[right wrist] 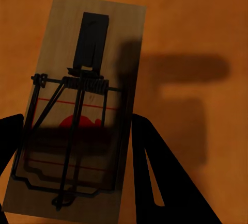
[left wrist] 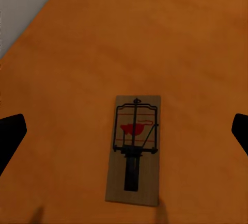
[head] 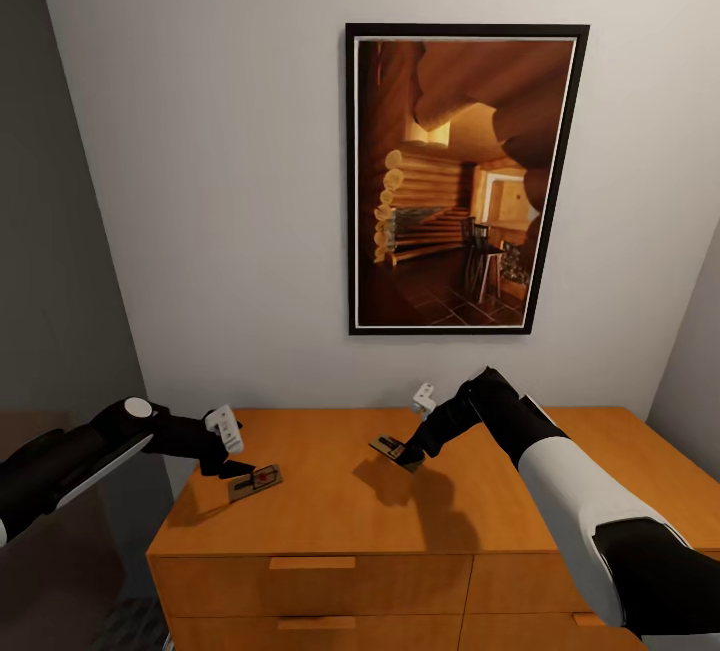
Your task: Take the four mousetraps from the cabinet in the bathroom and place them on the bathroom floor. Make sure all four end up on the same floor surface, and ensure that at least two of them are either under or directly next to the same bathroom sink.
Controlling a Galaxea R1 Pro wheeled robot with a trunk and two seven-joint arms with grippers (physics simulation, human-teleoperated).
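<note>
Mousetrap (right wrist: 77,110) clamped in right end effector (head: 404,452); left end effector (head: 232,468) spread over another mousetrap (left wrist: 133,149).

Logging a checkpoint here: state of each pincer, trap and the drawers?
left pincer: open, over a trap, fingers well apart.
left mousetrap: flat on the cabinet top, not gripped.
right pincer: shut on a trap.
right mousetrap: held between the fingers, tilted, its shadow on the wood.
cabinet: the drawers in sight are shut.
</note>
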